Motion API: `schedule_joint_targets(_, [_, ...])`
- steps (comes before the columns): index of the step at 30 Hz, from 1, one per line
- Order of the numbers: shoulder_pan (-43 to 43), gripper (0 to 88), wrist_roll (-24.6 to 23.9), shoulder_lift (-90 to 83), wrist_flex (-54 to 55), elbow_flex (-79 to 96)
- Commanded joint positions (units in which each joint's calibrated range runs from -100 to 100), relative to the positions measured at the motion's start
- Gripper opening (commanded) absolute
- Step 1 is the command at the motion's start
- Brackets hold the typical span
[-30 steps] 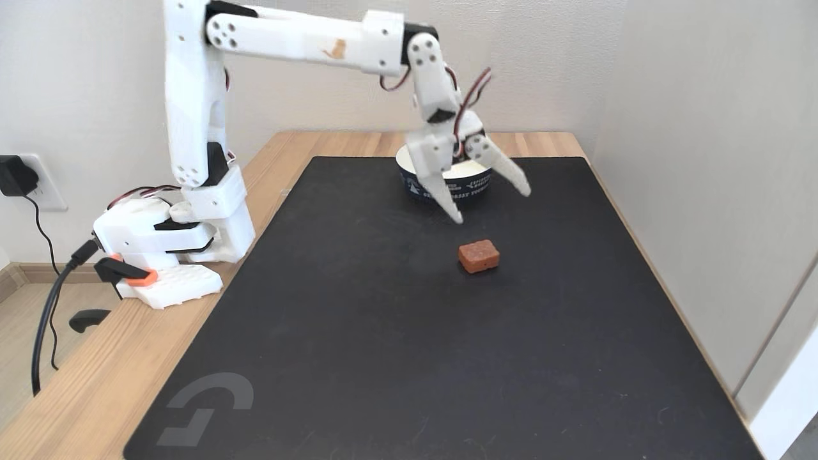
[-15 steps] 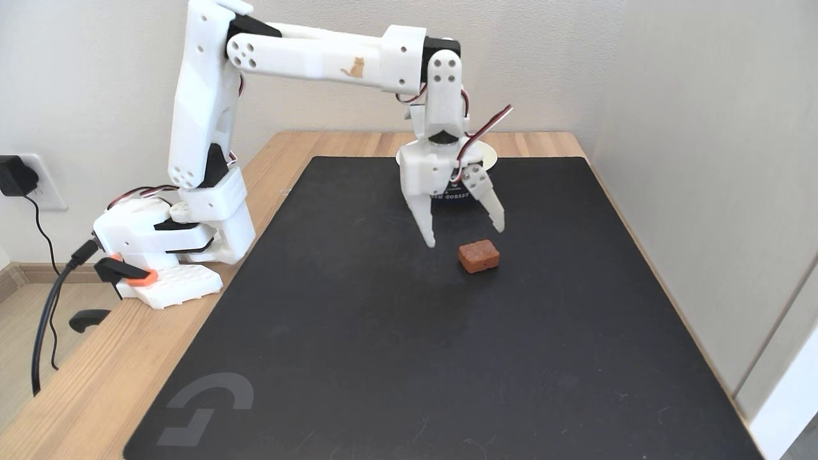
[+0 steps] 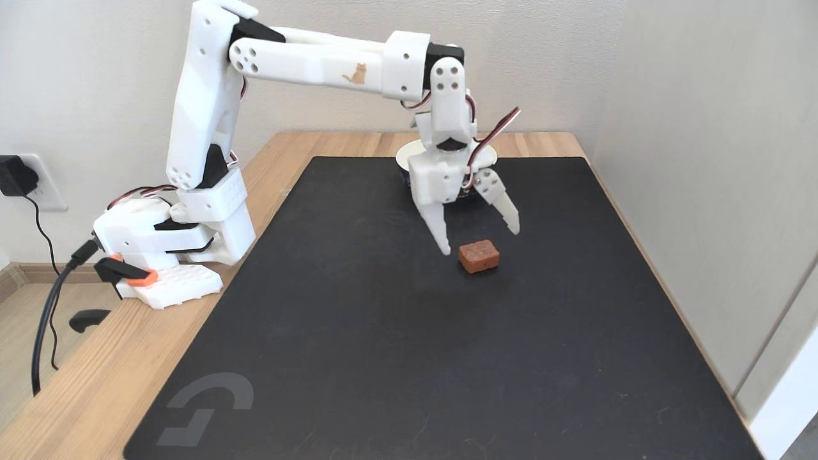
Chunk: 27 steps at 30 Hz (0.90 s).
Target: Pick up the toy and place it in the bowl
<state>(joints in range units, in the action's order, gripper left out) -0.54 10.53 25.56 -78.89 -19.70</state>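
The toy (image 3: 478, 256), a small reddish-brown block, lies on the black mat near its middle. My white gripper (image 3: 479, 241) hangs just behind and above it, open, one finger (image 3: 441, 236) to the toy's left and the other (image 3: 508, 214) to its upper right, nothing between them. The bowl (image 3: 409, 155) stands at the mat's far edge, mostly hidden behind my wrist; a strip of its cream rim and dark side shows.
The black mat (image 3: 383, 345) covers most of the wooden table (image 3: 96, 383). My arm's base (image 3: 166, 255) is clamped at the table's left edge. A wall (image 3: 703, 160) runs close along the right side. Cables hang at the far left.
The gripper came forward from over the bowl and dropped lower, then shifted right, so its open fingers now flank the toy. The toy has not moved.
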Motion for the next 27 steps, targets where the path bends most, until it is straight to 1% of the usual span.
schedule_joint_targets(1, [-0.3,35.4,0.2,1.3,0.8,-1.5])
schedule_joint_targets(16, [2.0,35.2,-0.1,6.5,4.4,-1.2])
schedule_joint_targets(17, [2.0,34.2,-0.1,6.6,4.4,-1.2])
schedule_joint_targets(19, [2.0,28.7,-0.2,6.8,4.4,-1.2])
schedule_joint_targets(20, [2.0,24.6,-0.2,6.9,4.4,-1.2])
schedule_joint_targets(21, [1.9,15.7,-0.2,7.0,4.4,-1.2])
schedule_joint_targets(23, [1.7,5.1,-0.2,7.0,4.3,-1.2])
schedule_joint_targets(24, [1.7,1.4,-0.2,7.0,4.3,-1.2])
schedule_joint_targets(27, [1.6,2.2,-0.2,7.0,4.3,-1.1])
